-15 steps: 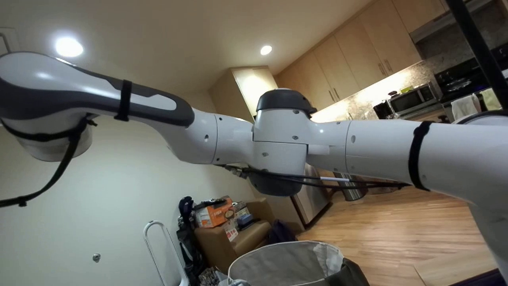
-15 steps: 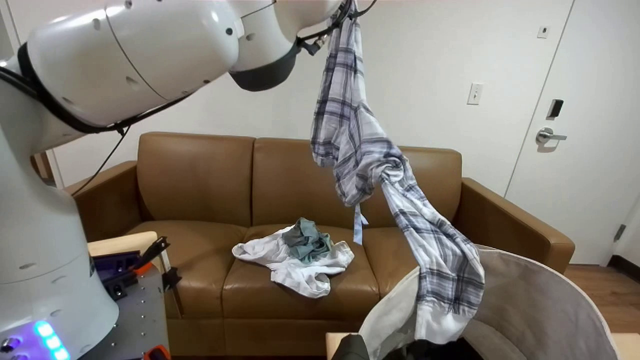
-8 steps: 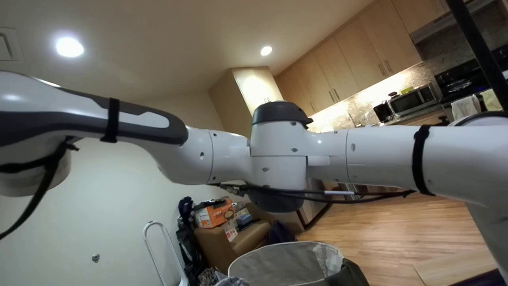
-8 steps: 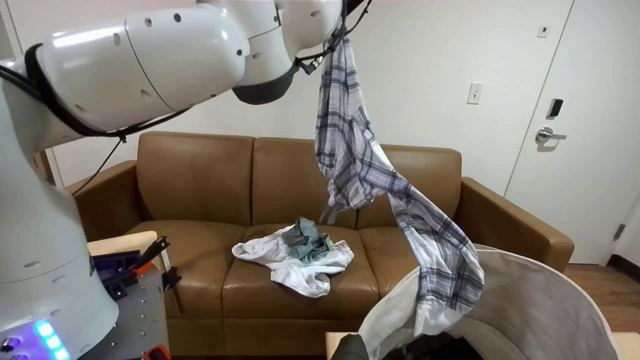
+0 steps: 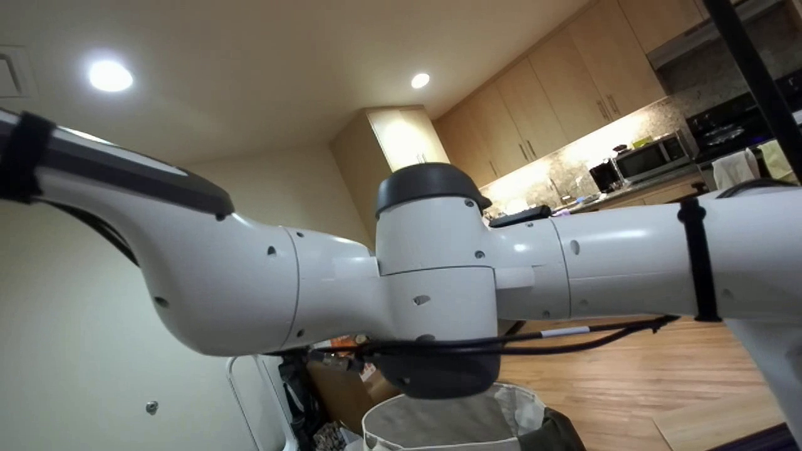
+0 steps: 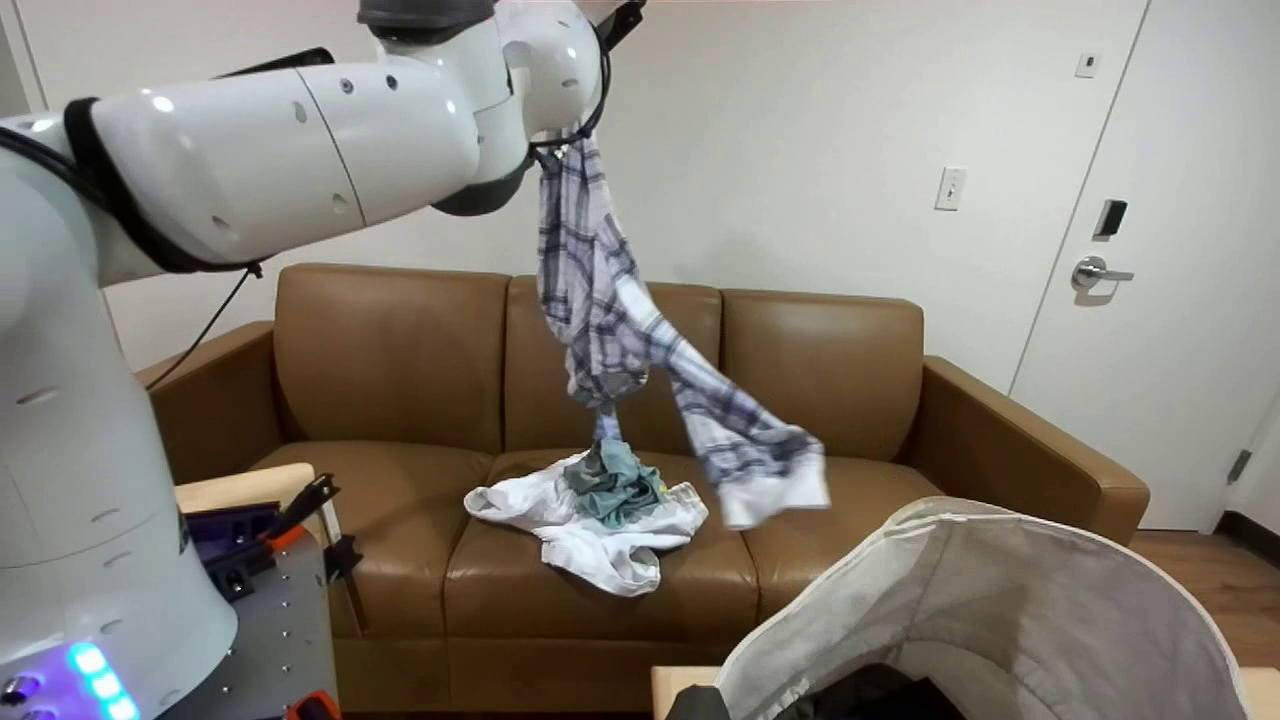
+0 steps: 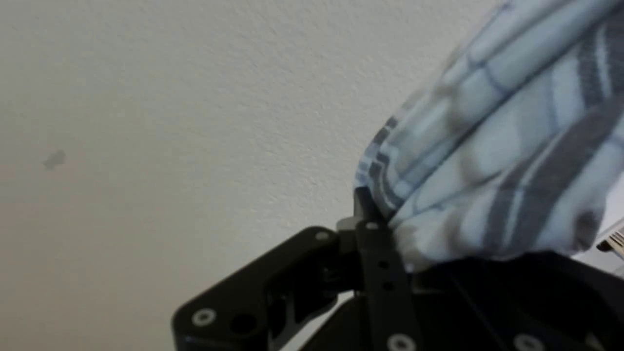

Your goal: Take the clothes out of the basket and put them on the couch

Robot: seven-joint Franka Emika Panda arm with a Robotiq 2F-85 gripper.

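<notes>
The brown couch [image 6: 390, 360] spans the middle of an exterior view; the robot arm [image 6: 260, 165] crosses the upper left. At lower right stands the pale basket [image 6: 1070, 590]. A plaid garment [image 6: 600, 295] hangs from upper centre before the couch, apart from the basket. White clothing [image 6: 600, 555] lies on the couch, lower centre, topped by a bunched grey-green cloth [image 6: 612, 482]. In the wrist view, below centre, the gripper [image 7: 382, 219] is clamped on the plaid garment.

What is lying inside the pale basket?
A black item, probably clothing, shows inside the pale basket. Anything beneath it is covered; the picture's lower edge also cuts the item off.
</notes>
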